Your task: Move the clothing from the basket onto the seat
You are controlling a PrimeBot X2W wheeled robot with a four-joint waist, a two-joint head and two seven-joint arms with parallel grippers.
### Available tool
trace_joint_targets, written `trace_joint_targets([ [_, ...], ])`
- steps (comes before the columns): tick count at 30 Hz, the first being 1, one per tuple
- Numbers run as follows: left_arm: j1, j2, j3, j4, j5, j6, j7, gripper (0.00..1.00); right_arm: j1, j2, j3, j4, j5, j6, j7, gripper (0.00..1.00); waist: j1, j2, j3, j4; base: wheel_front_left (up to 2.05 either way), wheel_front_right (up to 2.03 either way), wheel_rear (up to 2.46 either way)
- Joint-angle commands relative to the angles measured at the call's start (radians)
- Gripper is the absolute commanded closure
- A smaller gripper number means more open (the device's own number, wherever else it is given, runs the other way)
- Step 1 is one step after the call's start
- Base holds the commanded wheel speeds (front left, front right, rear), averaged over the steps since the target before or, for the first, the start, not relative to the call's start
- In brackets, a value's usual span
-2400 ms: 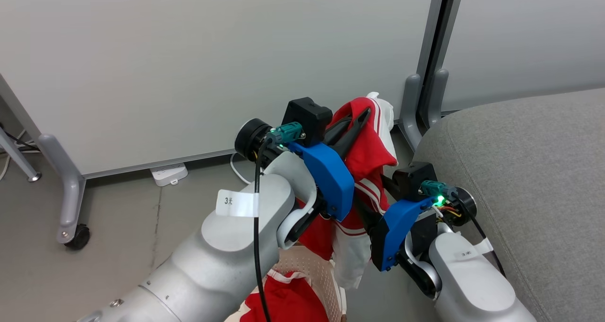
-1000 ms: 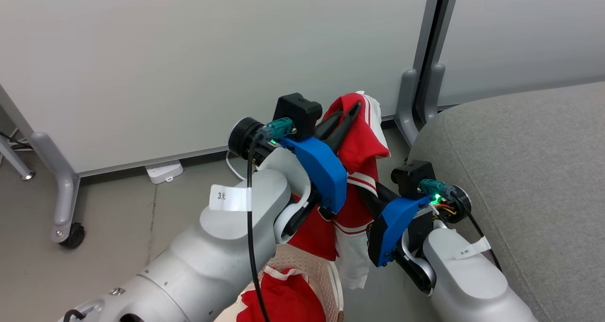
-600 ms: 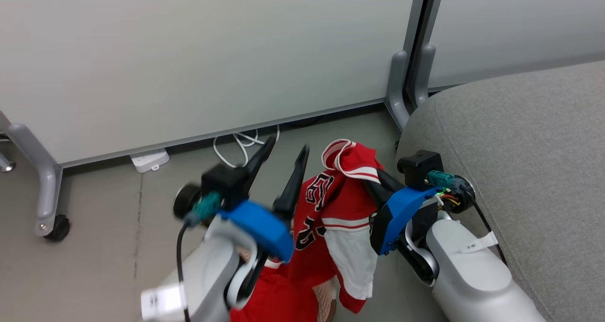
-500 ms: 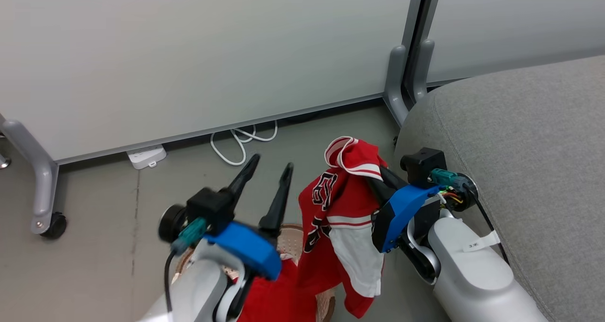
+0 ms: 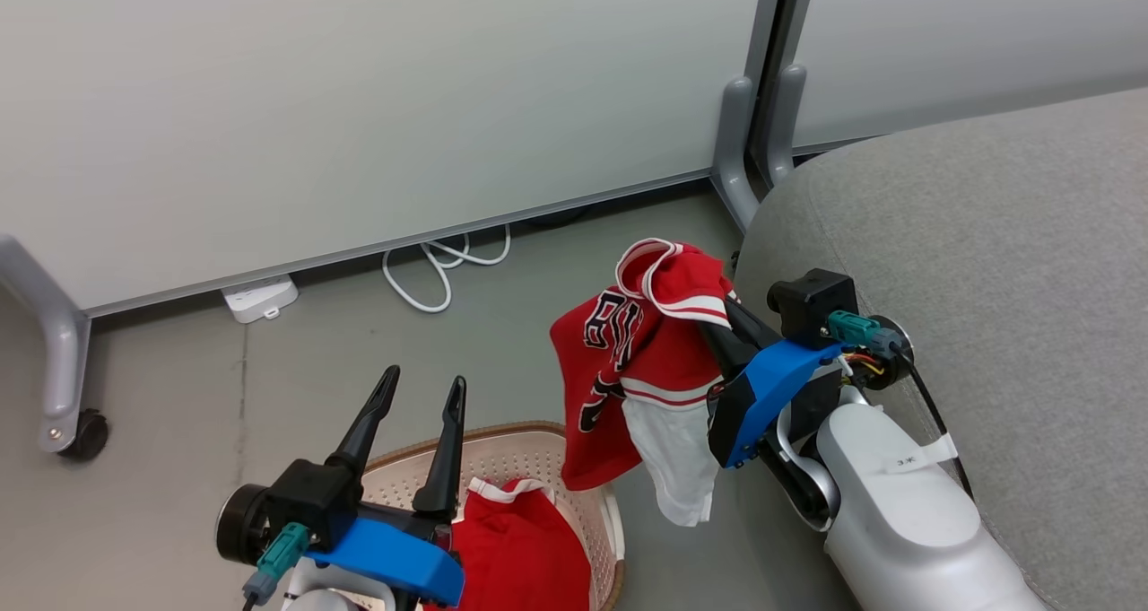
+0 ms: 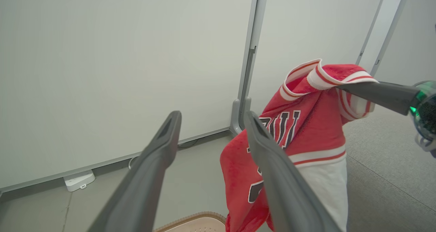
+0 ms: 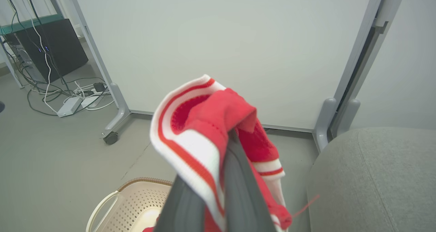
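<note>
The red knit-cloth jersey (image 5: 659,360) looks soft and matt, with ribbed white trim. The cream perforated plastic basket (image 5: 529,458) is smooth, faintly glossy. The other red cloth garment (image 5: 520,548) seems fleecy. The large light-grey seat (image 5: 987,261) wears coarse matt woven fabric

Jersey (image 5: 664,360) is red with white stripes, a white panel and black lettering — the other garment (image 5: 520,553) is red with white trim. Basket (image 5: 538,457) is cream, perforated, brown rim; seat (image 5: 987,261) light grey.

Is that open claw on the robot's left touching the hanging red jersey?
Apart. In the head view, bare floor shows between the left gripper and the jersey hanging from the right gripper.
</note>
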State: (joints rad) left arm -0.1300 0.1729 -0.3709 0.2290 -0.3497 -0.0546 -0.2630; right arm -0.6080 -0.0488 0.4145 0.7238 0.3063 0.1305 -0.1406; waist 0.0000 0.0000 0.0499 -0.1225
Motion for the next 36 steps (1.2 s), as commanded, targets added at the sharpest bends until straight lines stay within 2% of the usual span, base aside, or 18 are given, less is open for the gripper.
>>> trace_joint_targets([
  [1,0.016,-0.009,0.022,-0.006,0.015,-0.009,-0.003,0.00,0.010,-0.003,-0.003,-0.010,-0.001,0.000,0.001,1.00,0.0000,0.0000,0.000,-0.010,0.00,0.00,0.00],
  [7,0.047,-0.039,0.081,-0.024,0.068,-0.041,-0.003,0.00,0.005,-0.003,0.000,-0.029,0.006,0.000,0.001,1.00,0.0000,0.0000,0.005,-0.098,0.00,0.00,0.00],
  [13,0.059,-0.062,0.111,-0.033,0.103,-0.061,-0.003,0.00,0.009,-0.003,0.007,-0.046,0.005,0.000,0.011,1.00,0.0000,0.0000,0.008,-0.229,0.00,0.00,0.00],
  [14,0.057,-0.068,0.115,-0.034,0.110,-0.066,-0.003,0.00,0.015,-0.003,0.004,-0.050,0.003,0.000,0.011,1.00,0.0000,0.0000,0.011,-0.268,0.00,0.00,0.00],
  [21,0.047,-0.065,0.129,-0.035,0.130,-0.074,-0.003,0.00,0.021,-0.002,0.005,-0.066,0.024,0.000,0.008,1.00,0.0000,0.0000,0.032,-0.401,0.00,0.00,0.00],
  [36,-0.044,-0.026,0.039,0.005,0.104,-0.077,-0.003,0.00,0.059,-0.001,-0.104,-0.100,0.000,0.000,-0.012,1.00,0.0000,0.0000,0.087,-0.433,0.00,0.00,0.00],
])
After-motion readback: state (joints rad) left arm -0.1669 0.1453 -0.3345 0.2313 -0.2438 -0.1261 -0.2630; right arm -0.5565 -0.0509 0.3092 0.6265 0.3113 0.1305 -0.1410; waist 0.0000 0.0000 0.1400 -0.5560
